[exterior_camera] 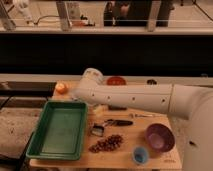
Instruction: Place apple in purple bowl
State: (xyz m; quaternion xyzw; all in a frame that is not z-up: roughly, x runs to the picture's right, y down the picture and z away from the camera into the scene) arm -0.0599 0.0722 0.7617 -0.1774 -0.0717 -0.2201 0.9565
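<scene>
The apple [61, 88], small and orange-yellow, sits at the far left corner of the wooden table. The purple bowl [160, 137] stands near the front right corner and holds nothing that I can see. My white arm [140, 99] reaches from the right across the table's middle. My gripper [80, 96] is at the arm's left end, just right of the apple and apart from it. The arm's bulk hides most of the gripper.
A green tray [57, 127] fills the left front of the table. A red-orange bowl [116, 81] is at the back. A blue cup [140, 155], a brown cluster [106, 144] and a black-handled utensil [116, 122] lie in front of the arm.
</scene>
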